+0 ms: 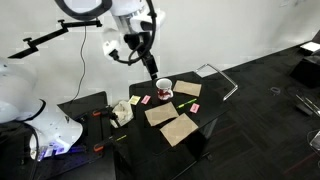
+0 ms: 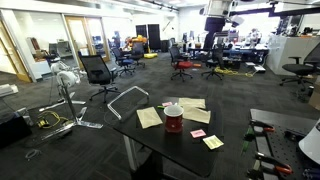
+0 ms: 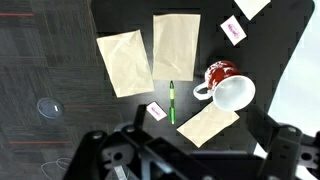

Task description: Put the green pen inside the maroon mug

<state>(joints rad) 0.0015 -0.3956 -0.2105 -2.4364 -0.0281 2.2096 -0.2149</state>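
The green pen (image 3: 171, 102) lies flat on the black table (image 3: 260, 50), between tan paper sheets and just left of the mug in the wrist view. The maroon mug (image 3: 228, 85) with a white inside stands upright, its handle toward the pen; it shows in both exterior views (image 1: 163, 88) (image 2: 173, 119). My gripper (image 3: 190, 160) is open and empty, its fingers spread wide, high above the table. In an exterior view it (image 1: 150, 62) hangs above and a little left of the mug.
Three tan paper sheets (image 3: 124, 62) (image 3: 176, 42) (image 3: 209, 125) lie around the pen. Pink sweetener packets (image 3: 156, 111) (image 3: 232, 30) lie nearby, and a yellow one (image 2: 212, 142) sits near the table edge. Office chairs (image 2: 98, 70) stand beyond the table.
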